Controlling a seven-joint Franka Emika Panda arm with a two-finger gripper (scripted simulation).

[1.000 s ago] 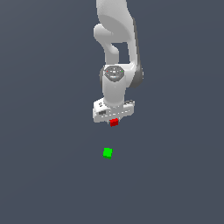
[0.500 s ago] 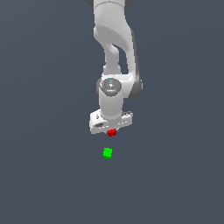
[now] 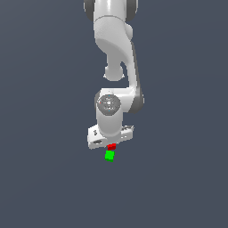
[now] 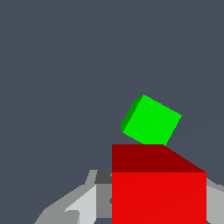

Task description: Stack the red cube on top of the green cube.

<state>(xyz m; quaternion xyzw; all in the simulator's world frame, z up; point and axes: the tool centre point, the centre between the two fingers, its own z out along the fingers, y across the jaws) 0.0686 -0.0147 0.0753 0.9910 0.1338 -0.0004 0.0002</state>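
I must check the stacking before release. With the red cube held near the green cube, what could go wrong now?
1. In the wrist view the green cube is turned relative to the red cube; with edges not matching, it may rest unevenly.
2. The exterior view shows the claw still short of the green cube; descending more could push it aside.
3. Whether the cubes touch is unclear, so an early release might make it bounce off.

Gripper (image 3: 111, 146) fingertips hidden — red cube (image 4: 158, 197) cut off, apparently clamped.
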